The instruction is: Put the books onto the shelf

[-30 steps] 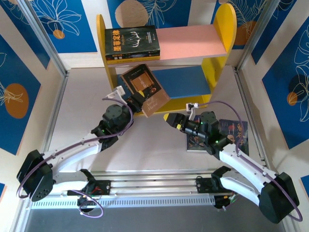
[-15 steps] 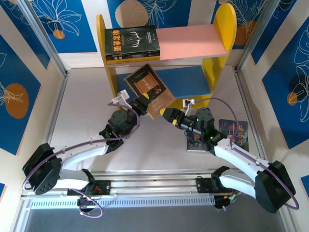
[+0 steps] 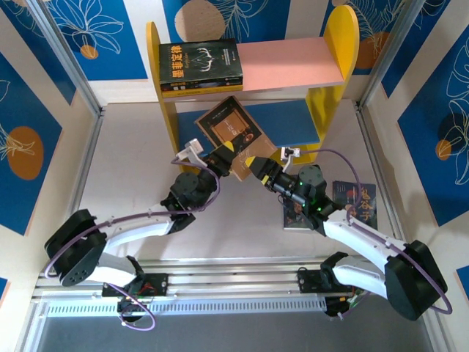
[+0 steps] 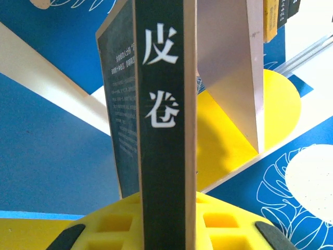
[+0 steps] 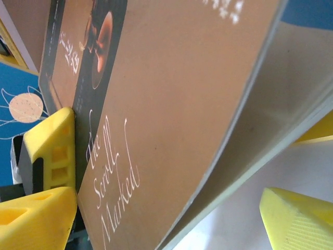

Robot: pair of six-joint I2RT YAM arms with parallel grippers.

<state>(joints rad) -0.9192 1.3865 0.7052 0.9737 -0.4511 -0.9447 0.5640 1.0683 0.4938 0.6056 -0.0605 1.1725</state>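
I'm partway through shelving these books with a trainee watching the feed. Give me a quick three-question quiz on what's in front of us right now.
1. True or false: the left gripper is shut on the brown book.
2. The black book with the yellow title lies on: A) the pink board; B) the blue board; C) the table.
3. In a few words: how do the jaws of the right gripper stand relative to the brown book?

Key: 1 true. 2 A. 3 open, one finger on each side of the book's lower edge.
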